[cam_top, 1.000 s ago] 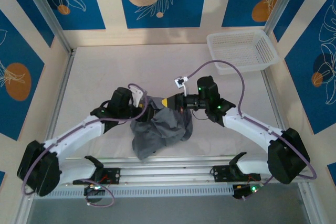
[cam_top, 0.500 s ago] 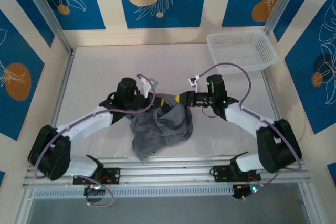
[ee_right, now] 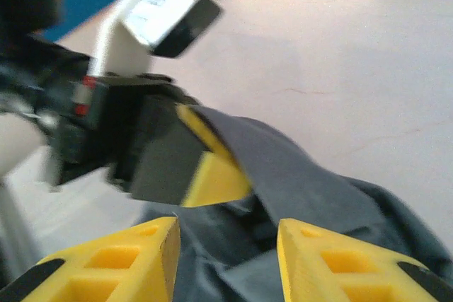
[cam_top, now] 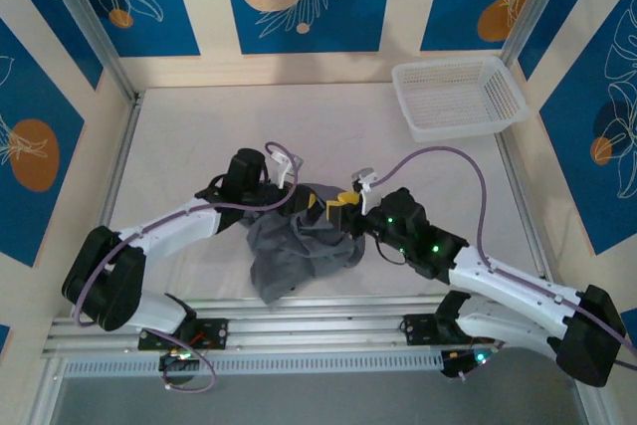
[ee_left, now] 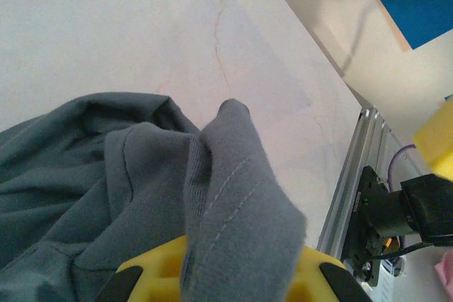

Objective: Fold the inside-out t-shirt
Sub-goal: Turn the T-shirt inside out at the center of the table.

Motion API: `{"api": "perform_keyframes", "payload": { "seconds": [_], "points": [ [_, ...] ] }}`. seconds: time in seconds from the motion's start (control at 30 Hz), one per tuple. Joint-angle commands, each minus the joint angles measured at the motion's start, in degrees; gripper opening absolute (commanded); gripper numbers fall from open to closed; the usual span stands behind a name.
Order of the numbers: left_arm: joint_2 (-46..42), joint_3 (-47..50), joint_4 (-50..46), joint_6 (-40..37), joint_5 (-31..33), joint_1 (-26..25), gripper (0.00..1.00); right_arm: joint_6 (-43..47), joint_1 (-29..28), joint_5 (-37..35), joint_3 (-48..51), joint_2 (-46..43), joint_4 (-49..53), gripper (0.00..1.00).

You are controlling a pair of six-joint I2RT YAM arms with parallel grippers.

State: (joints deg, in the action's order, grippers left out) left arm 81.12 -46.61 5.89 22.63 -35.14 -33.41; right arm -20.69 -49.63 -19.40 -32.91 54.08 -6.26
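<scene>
Dark grey t-shirt [cam_top: 299,251] bunched in a heap at the near middle of the table [cam_top: 189,136], well apart from the white basket [cam_top: 460,97] in the far right corner. No clean long axis to read in the crumple. If anything, stretched a little from near left to far right, with a raised peak at the far edge.

Left gripper [cam_top: 307,202] clamped shut on that peak. In its wrist view, a stitched hem fold pinched between the yellow fingers [ee_left: 152,277] and standing up past them.

Right gripper [cam_top: 343,208] just to the right of the left one, almost tip to tip, jaws parted with nothing between them. In its wrist view, grey cloth directly ahead of and below the gap, sloping down from the left pinch.

Both at the far edge of the heap, with the bulk of the shirt on the near side of each. Next hold, at a guess: a short reach forward and down onto the strip beside the left pinch, then apart to spread the shirt. Risk of catching several layers at once.
</scene>
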Motion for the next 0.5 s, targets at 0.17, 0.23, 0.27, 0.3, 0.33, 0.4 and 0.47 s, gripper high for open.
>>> {"api": "perform_keyframes", "payload": {
  "seconds": [0.17, 0.23, 0.27, 0.3, 0.33, 0.4, 0.47],
  "points": [
    [-1.88, -1.57, -1.87, 0.23, 0.62, -0.17, 0.0, 11.62, -3.8, -18.23, -10.84, 16.35, 8.6, 0.55],
    [-2.27, -1.55, -2.48, 0.11, 0.96, -0.19, 0.0, 15.06, -4.32, -19.04, -12.57, 19.83, 7.4, 0.59],
    [-2.45, -1.46, -2.55, -0.02, 0.99, -0.17, 0.0, 16.29, -4.37, -20.05, -13.13, 21.07, 6.69, 0.6],
    [-2.7, -1.38, -2.7, -0.07, 1.12, -0.15, 0.0, 18.04, -4.43, -21.6, -13.41, 22.31, 5.35, 0.62],
    [-2.86, -1.38, -2.82, -0.12, 1.24, -0.17, 0.0, 19.74, -4.47, -23.71, -13.67, 23.62, 3.92, 0.63],
    [-3.16, -1.46, -3.21, -0.4, 1.34, -0.17, 0.0, 21.78, -4.47, -28.54, -14.54, 25.62, 2.37, 0.64],
    [-3.42, -1.47, -3.59, -0.7, 1.57, -0.17, 0.0, 22.85, -4.67, -32.49, -15.87, 26.83, 2.45, 0.6]
  ]
}}
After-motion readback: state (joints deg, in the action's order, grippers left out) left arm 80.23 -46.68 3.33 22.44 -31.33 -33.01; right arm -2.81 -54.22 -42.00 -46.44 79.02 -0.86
